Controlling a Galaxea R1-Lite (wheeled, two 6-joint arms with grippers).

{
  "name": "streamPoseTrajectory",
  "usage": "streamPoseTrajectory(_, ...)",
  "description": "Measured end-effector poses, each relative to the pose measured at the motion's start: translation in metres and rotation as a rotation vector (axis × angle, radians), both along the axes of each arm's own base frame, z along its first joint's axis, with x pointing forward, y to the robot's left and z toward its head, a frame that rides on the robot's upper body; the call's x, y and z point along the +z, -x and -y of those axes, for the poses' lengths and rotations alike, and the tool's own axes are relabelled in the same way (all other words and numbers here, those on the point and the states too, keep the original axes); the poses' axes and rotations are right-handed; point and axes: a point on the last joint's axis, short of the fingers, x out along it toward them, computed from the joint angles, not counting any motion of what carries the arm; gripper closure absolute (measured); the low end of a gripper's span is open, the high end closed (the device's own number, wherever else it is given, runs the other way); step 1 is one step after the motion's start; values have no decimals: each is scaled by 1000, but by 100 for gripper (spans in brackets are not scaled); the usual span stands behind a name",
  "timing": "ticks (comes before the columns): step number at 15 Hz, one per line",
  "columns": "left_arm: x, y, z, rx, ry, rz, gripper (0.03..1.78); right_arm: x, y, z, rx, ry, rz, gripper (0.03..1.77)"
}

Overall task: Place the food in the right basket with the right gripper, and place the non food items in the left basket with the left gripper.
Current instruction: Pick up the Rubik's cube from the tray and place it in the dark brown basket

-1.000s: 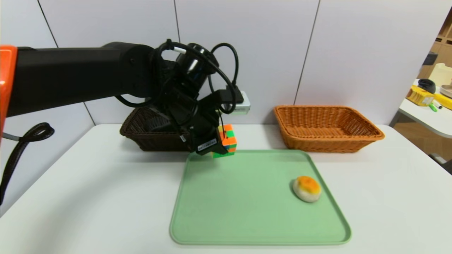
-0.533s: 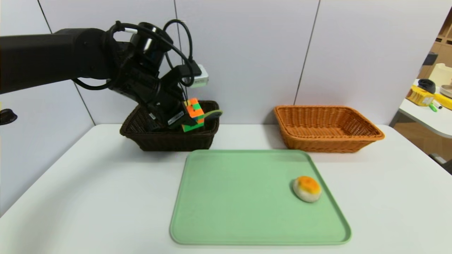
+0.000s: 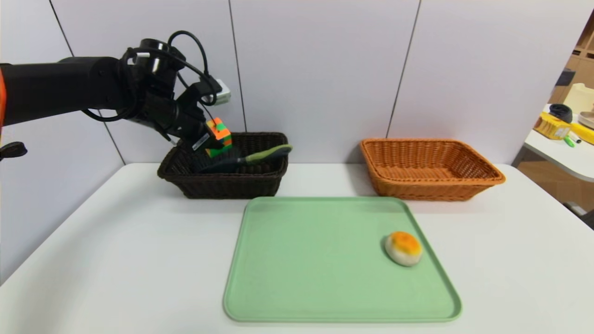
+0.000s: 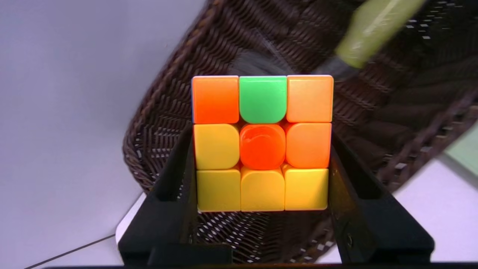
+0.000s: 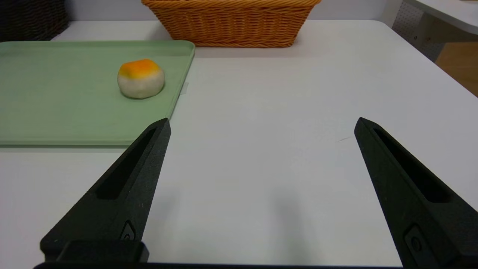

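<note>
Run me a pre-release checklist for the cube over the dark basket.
1. Left claw gripping puzzle cube: ok
2. Cube above dark brown basket: ok
3. Brush in that basket: ok
4. Cube's drop spot free of the brush: cannot tell
5. Right claw open, away from bun: ok
6. Bun in orange-tan basket: not ok, on green tray

The white worktop [image 3: 125, 260] carries a pale green rectangular tray [image 3: 325, 264] with rounded corners. Behind the tray, a dark brown wicker basket [image 3: 227, 188] sits toward the left and an orange-tan wicker basket [image 3: 431, 188] toward the right, well apart, both standing directly on the white surface before a pale wall [image 3: 320, 69].
</note>
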Motion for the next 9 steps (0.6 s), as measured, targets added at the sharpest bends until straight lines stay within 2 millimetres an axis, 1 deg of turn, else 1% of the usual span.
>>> streamPoseTrajectory(4, -15, -16, -18, 48, -1, -11, 87, 0, 0, 0, 0, 0, 0, 10)
streamPoseTrajectory(9, -28, -24, -30, 76, -5, -41, 87, 0, 0, 0, 1, 0, 0, 10)
